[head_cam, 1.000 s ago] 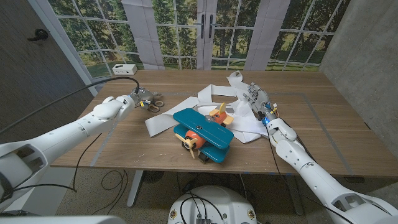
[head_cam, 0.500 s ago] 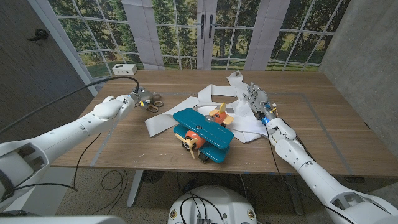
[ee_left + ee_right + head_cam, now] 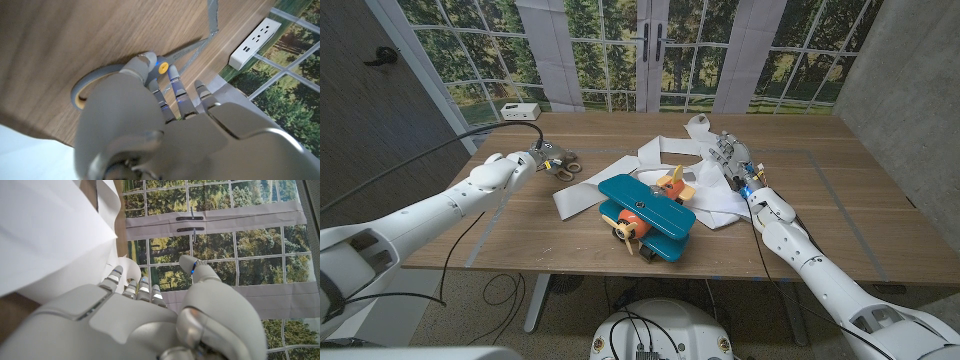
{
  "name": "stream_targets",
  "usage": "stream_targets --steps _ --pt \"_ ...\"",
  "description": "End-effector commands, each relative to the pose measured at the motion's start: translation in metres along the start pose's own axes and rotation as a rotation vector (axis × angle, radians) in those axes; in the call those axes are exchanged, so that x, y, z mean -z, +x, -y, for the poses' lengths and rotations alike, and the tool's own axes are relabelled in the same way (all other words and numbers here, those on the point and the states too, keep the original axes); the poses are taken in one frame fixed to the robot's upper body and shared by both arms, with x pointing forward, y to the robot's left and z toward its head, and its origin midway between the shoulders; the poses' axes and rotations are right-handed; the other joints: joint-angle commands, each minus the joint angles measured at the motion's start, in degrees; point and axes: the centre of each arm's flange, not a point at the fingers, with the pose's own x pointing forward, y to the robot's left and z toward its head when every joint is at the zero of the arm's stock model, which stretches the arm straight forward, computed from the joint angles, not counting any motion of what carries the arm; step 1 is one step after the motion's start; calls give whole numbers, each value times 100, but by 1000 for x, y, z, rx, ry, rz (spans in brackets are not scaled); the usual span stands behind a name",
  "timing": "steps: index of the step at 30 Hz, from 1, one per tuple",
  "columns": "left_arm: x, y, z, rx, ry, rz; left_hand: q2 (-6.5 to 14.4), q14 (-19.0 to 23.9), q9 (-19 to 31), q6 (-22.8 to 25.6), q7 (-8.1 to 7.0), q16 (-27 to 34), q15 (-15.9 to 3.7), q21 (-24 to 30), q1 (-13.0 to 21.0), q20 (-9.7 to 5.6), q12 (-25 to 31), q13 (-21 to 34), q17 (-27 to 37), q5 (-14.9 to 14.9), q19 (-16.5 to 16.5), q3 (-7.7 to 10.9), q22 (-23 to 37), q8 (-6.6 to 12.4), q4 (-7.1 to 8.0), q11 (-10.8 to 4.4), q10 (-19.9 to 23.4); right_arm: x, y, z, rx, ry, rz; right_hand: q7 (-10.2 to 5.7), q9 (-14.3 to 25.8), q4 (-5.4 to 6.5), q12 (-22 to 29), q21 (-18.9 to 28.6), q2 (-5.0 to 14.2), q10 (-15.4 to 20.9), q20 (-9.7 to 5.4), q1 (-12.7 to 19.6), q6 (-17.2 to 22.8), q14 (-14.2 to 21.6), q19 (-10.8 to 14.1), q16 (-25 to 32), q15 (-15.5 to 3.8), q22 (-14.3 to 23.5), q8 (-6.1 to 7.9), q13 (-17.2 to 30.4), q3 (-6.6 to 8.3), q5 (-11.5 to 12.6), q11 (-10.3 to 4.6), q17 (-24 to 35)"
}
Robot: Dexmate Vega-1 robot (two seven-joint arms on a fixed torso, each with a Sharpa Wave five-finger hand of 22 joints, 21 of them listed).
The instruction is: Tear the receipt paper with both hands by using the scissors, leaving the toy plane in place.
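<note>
Both hands are working: the left hand point(image 3: 544, 158) is touching the scissors point(image 3: 567, 165) near the table's point(image 3: 840, 210) left edge, grip unclear; the right hand point(image 3: 728, 155), fingers close together, is hovering over the receipt paper point(image 3: 650, 152) behind the toy plane point(image 3: 645, 214).

Right hand point(image 3: 150, 325) seen from behind, fingers point(image 3: 131, 287) close together and reaching toward the white paper point(image 3: 50, 235), thumb point(image 3: 197, 270) set apart. Nothing in its grip. Paper lies in big folds over the wood table point(image 3: 15, 307). Beyond them: window panes point(image 3: 240, 240) with trees, white curtain.
</note>
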Motion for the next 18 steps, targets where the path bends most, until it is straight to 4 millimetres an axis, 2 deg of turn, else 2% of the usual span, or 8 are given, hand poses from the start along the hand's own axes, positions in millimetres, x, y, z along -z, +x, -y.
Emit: stream_targets --steps 1,4,8,10,18 --pt "-1 1 0 4 -15 9 -7 345 40 170 -19 87 -1093 17 149 5 273 87 84 -17 84 -22 13 -3 -5 -16 896 -2 3 -1 -7 -2 1 -56 20 15 8 13 9 12 25 -48 -26 23 22 42 -9 14 3 22 43 58 -5 8" --pt "0 0 -1 -6 -18 9 14 871 56 275 -11 202 -1104 16 216 -26 353 106 142 -29 161 -29 7 -11 16 -1 857 -2 2 -1 -5 1 -1 -55 20 16 8 13 7 11 25 -51 -28 21 23 41 -5 14 2 22 46 62 -7 8" --pt "0 0 -1 -18 -24 16 7 1277 73 386 -6 170 -1108 39 282 -89 404 76 38 -50 324 -67 3 -8 22 -3 826 -1 1 -1 -5 2 0 -62 20 17 8 15 5 13 26 -56 -23 23 28 41 0 14 4 22 49 68 -5 8" --pt "0 0 -2 -20 -29 21 -10 1658 85 469 -5 213 -1109 53 314 -141 457 58 -17 -75 451 -135 5 -8 27 -10 864 -2 1 -1 -3 3 1 -61 20 18 9 16 5 15 26 -59 -24 26 31 42 2 14 3 22 51 71 -6 7" --pt "1 0 -3 -23 -39 24 -60 2032 108 592 -6 257 -1106 44 427 -240 487 -8 -58 -129 548 -259 14 -13 16 -26 919 -1 -1 -2 -4 5 0 -58 20 19 8 18 1 12 30 -69 -22 28 37 42 2 14 4 22 60 84 -17 7"
